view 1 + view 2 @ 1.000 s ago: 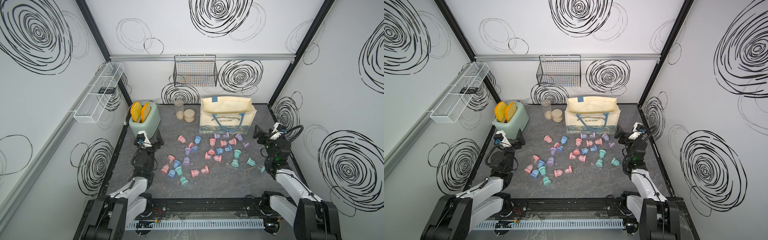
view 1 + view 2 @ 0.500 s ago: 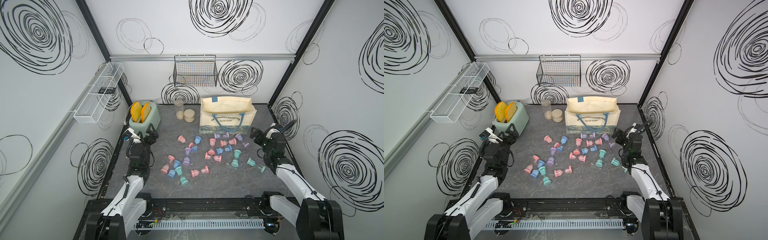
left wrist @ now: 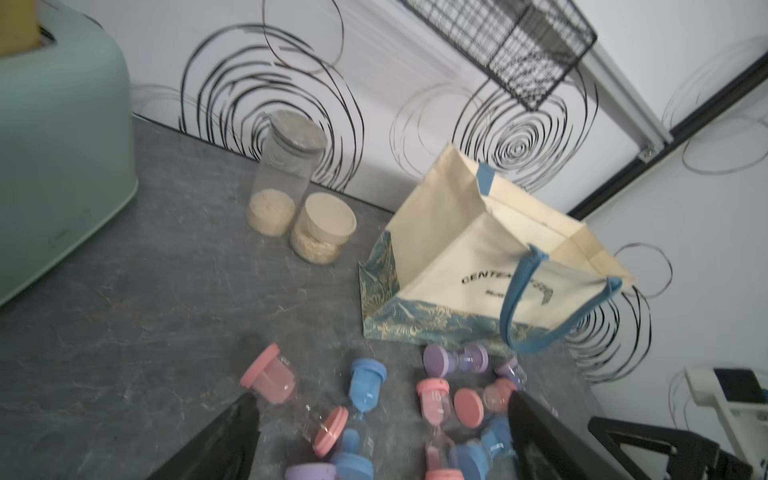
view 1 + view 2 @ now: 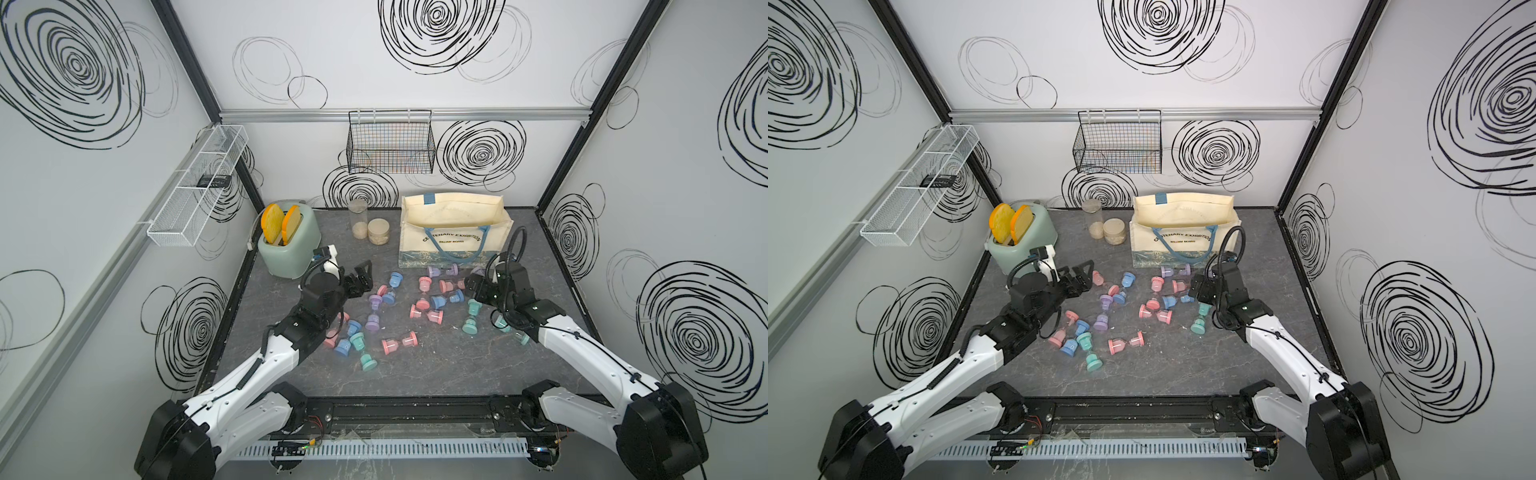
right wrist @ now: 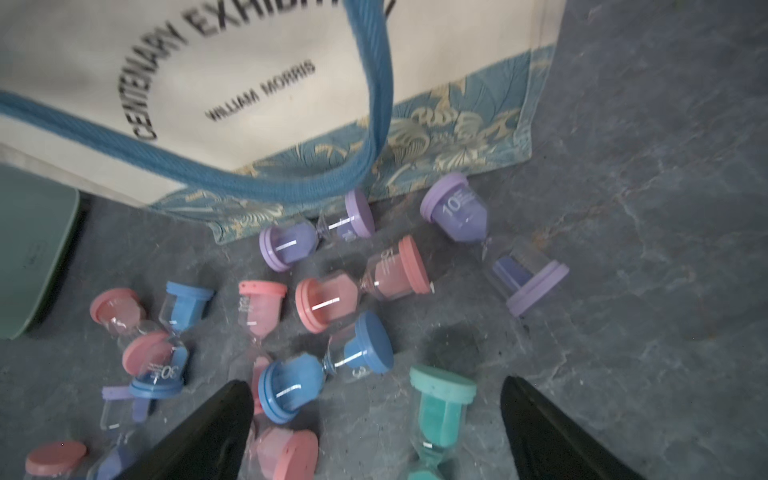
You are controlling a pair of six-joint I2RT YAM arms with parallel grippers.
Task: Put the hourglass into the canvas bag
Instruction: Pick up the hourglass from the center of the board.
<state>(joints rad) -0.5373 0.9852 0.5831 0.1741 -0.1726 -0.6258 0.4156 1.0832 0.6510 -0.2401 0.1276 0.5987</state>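
— Hands?
— Right hand (image 5: 376,386) wide, empty; left hand (image 3: 382,399) the same.
— Risk?
— Crowding. The teal hourglass (image 5: 441,409) lies between my right fingers (image 5: 552,436), a blue hourglass (image 5: 324,370) just beside; closing could catch both or send one rolling across the bench (image 5: 644,208). The canvas bag (image 5: 104,50) stands just beyond, its strap (image 5: 376,104) drooping where I might snag.

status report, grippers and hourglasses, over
Left gripper open, empty. Right gripper open, empty. Hourglasses loose on table, none gripped. Canvas bag upright, mouth unobstructed.
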